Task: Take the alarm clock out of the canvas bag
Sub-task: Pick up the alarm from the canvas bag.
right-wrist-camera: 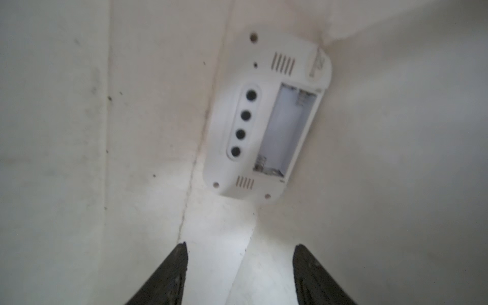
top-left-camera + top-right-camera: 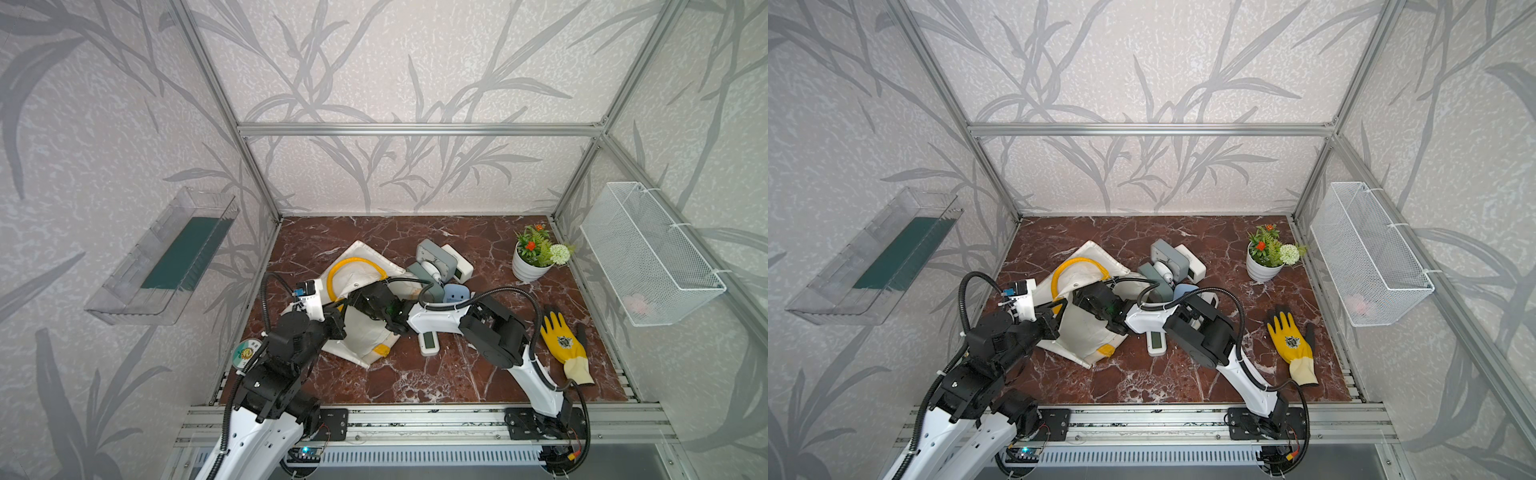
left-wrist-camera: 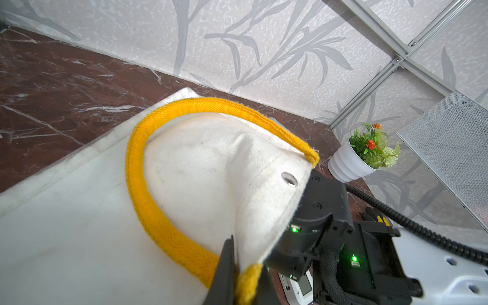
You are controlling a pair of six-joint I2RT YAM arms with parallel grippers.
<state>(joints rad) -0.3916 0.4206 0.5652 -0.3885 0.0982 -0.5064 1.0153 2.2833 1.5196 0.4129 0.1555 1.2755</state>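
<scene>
Right wrist view showed the alarm clock point(image 1: 266, 113) back-up inside the canvas bag point(image 2: 360, 332), left of centre in a top view; right hand point(image 1: 240, 245) gaped, empty, short of it; left hand point(image 3: 235, 253) pinched the rim, apparently to hold the mouth open.

- Both top views look down from the front, sharing the whole table point(image 2: 415, 374).
- Left wrist: close over the canvas bag point(image 3: 66, 224) (facing the back wall point(image 3: 264, 39)).
- Right wrist: inside it, near the alarm clock point(image 1: 264, 113).
</scene>
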